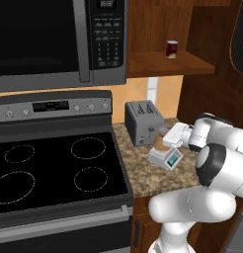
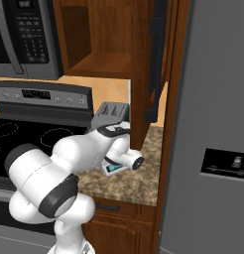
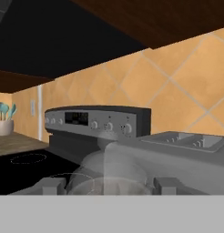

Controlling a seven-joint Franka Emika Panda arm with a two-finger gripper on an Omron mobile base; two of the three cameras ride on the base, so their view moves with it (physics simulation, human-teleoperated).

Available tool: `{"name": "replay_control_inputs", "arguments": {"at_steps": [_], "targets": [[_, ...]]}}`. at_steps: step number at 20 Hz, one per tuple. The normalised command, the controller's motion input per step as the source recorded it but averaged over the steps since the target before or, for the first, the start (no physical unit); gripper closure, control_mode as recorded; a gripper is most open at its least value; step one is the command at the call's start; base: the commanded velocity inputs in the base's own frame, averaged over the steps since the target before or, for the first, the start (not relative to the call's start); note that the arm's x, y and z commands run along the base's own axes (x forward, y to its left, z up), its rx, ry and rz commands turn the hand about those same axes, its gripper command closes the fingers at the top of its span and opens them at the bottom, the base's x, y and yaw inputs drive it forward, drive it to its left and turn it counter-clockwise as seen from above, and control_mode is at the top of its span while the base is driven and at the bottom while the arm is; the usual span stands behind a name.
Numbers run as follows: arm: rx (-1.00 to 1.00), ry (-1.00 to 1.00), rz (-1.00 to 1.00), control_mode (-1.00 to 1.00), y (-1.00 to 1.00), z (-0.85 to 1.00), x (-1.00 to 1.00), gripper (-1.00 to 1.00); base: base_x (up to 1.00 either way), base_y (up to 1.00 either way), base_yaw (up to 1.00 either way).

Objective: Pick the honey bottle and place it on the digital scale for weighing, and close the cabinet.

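Between pincer (image 3: 110,185) tips: bottle (image 1: 160,142), long axis upright | scale (image 1: 163,160) just below | tips apart, can't tell if gripping

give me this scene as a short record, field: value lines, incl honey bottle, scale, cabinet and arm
honey bottle: ridged amber-tan bottle, at the scale, between the jaws
scale: flat light-grey square device with teal display, on the speckled brown stone counter
cabinet: brown wooden wall cabinet, door open
cabinet shelf: small dark red jar
arm: white, reaching over the counter
beside scale: dark grey toaster
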Motion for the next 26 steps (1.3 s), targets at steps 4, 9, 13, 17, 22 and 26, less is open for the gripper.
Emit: {"name": "replay_control_inputs", "arguments": {"at_steps": [4, 9, 13, 17, 22, 26], "targets": [[0.0, -0.07, 0.0, -1.0, 0.0, 0.0, 0.0, -1.0, 0.0, 0.0, 0.0], [0.0, -0.03, 0.0, -1.0, 0.0, 0.03, -0.02, -1.0, 0.0, 0.0, 0.0], [0.0, -0.02, 0.0, -1.0, 0.0, 0.31, -0.24, -1.0, 0.0, 0.0, 0.0], [-0.08, -0.17, 0.0, -1.0, 0.14, 0.79, -0.72, -1.0, 0.0, 0.0, 0.0], [-0.24, -0.25, -0.04, -1.0, 0.68, 0.93, -0.82, -1.0, 0.0, 0.0, 0.0], [-0.23, -0.22, -0.11, -1.0, 0.56, 0.84, -0.9, -1.0, 0.0, 0.0, 0.0]]}}
